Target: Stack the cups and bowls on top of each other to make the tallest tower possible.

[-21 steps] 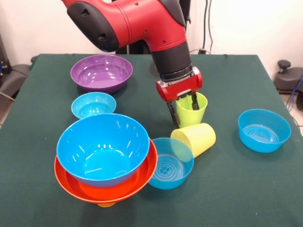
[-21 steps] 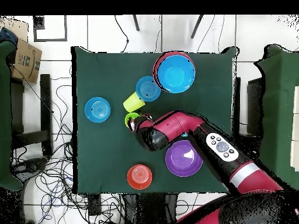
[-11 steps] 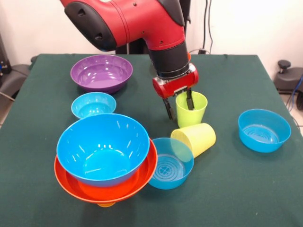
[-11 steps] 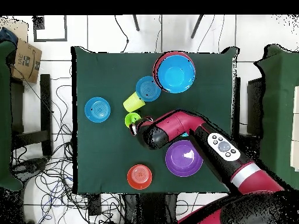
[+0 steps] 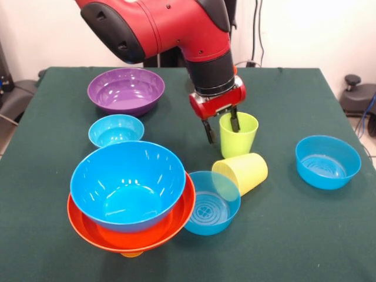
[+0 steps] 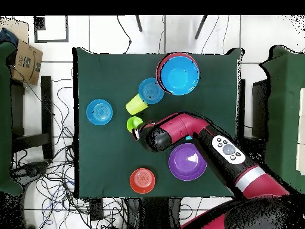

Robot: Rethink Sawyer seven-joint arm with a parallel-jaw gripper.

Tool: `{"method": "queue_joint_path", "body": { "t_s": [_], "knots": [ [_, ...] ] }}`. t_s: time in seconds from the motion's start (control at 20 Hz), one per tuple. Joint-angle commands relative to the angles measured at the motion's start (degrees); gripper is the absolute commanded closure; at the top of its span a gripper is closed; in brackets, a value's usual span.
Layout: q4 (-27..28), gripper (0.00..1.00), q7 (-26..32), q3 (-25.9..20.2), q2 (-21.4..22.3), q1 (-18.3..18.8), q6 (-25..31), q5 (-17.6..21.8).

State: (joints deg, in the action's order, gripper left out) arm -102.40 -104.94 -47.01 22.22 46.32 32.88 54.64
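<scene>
Green table [image 5: 294, 235] — your gripper [image 5: 222, 125] straddles the upright green cup's [image 5: 238, 136] rim, fully open — not yet clamped.

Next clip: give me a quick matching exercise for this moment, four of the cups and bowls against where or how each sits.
Things:
1. lime green cup
2. pale yellow cup
3. large blue bowl
4. purple bowl

States:
A. nested in the large orange bowl
B. lying on its side against a medium blue bowl
C. upright, one finger of the gripper inside its rim
D. alone, upright, at the table's far side in the front view

Pairs: 1-C, 2-B, 3-A, 4-D
</scene>
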Motion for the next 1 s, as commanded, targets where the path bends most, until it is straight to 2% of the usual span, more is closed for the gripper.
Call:
{"method": "queue_joint_path", "body": {
  "t_s": [0.05,0.45,1.0],
  "knots": [
    [0.08,0.00,16.21,0.08,0.20,-1.60,7.65,-1.05],
    [0.22,0.00,15.41,0.11,-0.20,-1.85,7.87,-2.67],
    [3.06,0.00,16.72,2.17,-2.78,-2.51,8.30,-0.99]
  ]
}}
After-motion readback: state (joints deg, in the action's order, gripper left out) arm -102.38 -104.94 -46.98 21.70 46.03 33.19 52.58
